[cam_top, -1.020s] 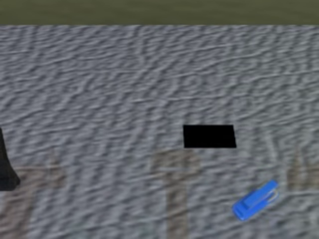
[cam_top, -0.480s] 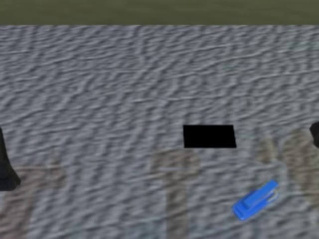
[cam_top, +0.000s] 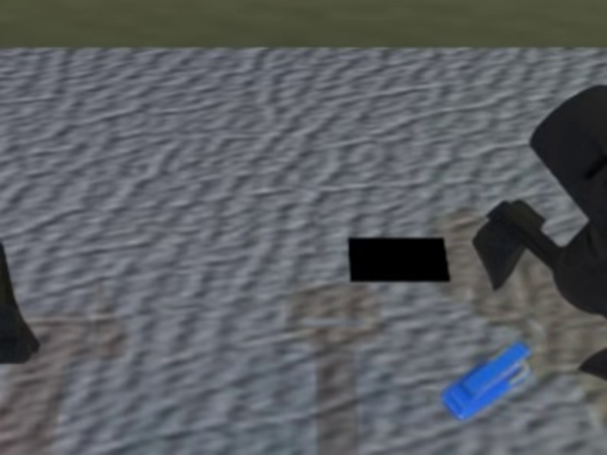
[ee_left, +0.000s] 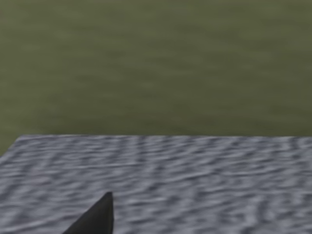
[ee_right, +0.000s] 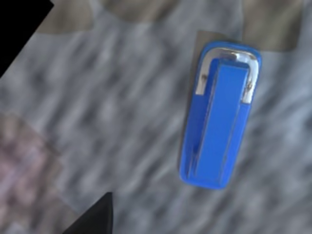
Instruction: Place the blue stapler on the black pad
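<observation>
The blue stapler [cam_top: 486,381] lies flat on the table at the front right, slanted, its silvery strip [ee_right: 229,58] showing in the right wrist view. The black pad [cam_top: 398,259] lies flat a little behind and to the left of it, with nothing on it. My right gripper [cam_top: 507,242] hangs above the table just right of the pad and behind the stapler. It is open and empty, with one dark fingertip [ee_right: 100,217] showing in the right wrist view, apart from the stapler [ee_right: 219,117]. A corner of the pad [ee_right: 19,24] also appears there. My left gripper [cam_top: 11,327] stays parked at the left edge.
The grey rippled table [cam_top: 237,171] ends at its far edge against an olive-green background [cam_top: 303,24]. The right arm's dark bulk [cam_top: 579,190] reaches in over the table's right side. Faint brownish shadows lie on the front part of the table.
My right arm has swung in from the right edge, its gripper now beside the pad and behind the stapler. Stapler, pad and left arm have not moved.
</observation>
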Robot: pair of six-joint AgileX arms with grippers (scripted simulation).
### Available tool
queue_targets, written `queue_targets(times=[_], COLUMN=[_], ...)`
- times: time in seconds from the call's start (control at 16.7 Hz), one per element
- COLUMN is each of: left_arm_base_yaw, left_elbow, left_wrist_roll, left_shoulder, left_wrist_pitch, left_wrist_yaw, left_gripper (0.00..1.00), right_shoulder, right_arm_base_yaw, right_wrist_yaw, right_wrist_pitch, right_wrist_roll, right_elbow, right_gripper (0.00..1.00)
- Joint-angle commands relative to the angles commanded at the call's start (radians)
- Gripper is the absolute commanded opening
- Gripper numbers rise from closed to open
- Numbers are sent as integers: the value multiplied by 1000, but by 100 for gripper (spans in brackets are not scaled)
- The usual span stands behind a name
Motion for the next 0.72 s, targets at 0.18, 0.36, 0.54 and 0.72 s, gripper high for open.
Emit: queue_targets(times=[0.18,0.36,0.54,0.72], left_arm_base_yaw=[0,0,0,0], left_elbow=[0,0,0,0], left_wrist_roll=[0,0,0,0], left_shoulder=[0,0,0,0], left_wrist_pitch=[0,0,0,0], left_wrist_yaw=[0,0,0,0], left_gripper=[100,100,100,100], right_shoulder=[143,200,200,205], right_arm_base_yaw=[50,71,71,67], right_wrist_yaw=[2,3,3,3], right_wrist_pitch=[-87,-123,-123,-106], right_wrist_roll=[141,196,196,195], right_elbow=[111,160,160,146], right_gripper=[100,100,100,100])
